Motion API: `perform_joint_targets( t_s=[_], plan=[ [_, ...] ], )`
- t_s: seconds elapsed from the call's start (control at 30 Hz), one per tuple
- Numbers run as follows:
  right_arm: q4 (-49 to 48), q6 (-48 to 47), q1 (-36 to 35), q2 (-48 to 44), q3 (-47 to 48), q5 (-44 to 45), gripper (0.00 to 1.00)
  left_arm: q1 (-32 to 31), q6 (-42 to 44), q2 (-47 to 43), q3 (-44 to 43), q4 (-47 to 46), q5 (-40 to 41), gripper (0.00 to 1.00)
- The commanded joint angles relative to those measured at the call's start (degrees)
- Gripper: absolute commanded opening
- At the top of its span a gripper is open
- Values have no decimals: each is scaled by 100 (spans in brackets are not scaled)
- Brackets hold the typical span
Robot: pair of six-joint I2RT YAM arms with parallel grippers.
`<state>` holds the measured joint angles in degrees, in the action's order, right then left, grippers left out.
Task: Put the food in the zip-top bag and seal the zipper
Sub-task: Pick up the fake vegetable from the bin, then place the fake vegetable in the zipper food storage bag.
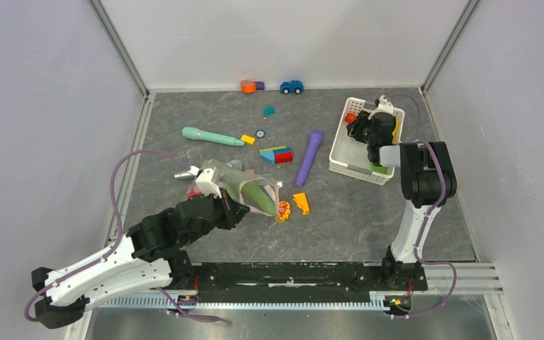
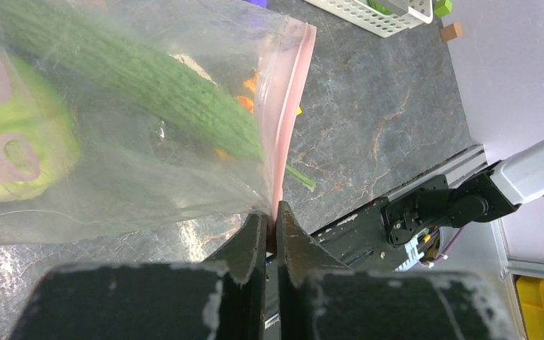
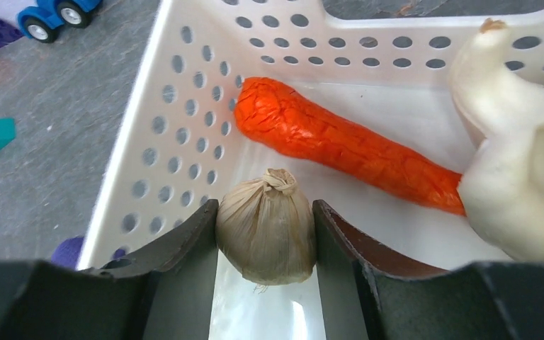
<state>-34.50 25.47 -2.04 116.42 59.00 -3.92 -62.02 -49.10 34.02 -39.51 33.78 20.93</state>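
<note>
Left pincer [image 2: 272,221]: clenched on the zipper [image 2: 288,113]; the lower end of the pink strip is pinched between the two dark jaws, which meet with no visible gap.
Right pincer [image 3: 266,234]: grasping the small beige piece [image 3: 268,228]; one jaw presses against each side of it, low inside the basket [image 3: 184,106].
Zip-top bag [image 2: 149,184]: left of the desk's middle, closer to the near edge than the far one, with its mouth turned toward the right edge.
Zipper: runs along the bag's mouth edge; only its pinched end can be seen pressed shut.
Cucumber [image 2: 149,78]: inside the bag, seen through the clear plastic, its tip reaching almost to the pink strip.
Cabbage [image 2: 14,134]: also inside the bag, deeper in than the cucumber and touching it.
Carrot [image 3: 347,145]: lying on the basket floor, slanting from the perforated left wall toward a white piece [image 3: 517,177] that covers its thin end.
Basket: white, perforated, by the desk's far right corner.
Desk [image 1: 354,227]: dark marbled top; a purple stick [image 1: 309,157], a teal stick [image 1: 212,136] and coloured blocks [image 1: 276,154] lie between the bag and the far edge, and a blue toy car [image 1: 292,86] sits at the far edge.
</note>
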Motion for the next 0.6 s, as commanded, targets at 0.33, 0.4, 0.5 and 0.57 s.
perform_joint_targets(
  t_s=[0.33,0.4,0.5,0.57],
  plan=[
    [615,-892,-214,-2856,-391,-986,13,-5,-157,-41,-692,223,267,2],
    [904,-1363,-457,-3054,-205,-1746,13,-4,-135,-28,-857,364,305,2],
    [1177,-2138,-943,-3426,-98,-2973,13,-5,-135,13,-1102,649,349,2],
    [1338,-2848,-1364,-3702,-160,-3858,13,-12,-135,35,-1261,860,384,2]
  ],
)
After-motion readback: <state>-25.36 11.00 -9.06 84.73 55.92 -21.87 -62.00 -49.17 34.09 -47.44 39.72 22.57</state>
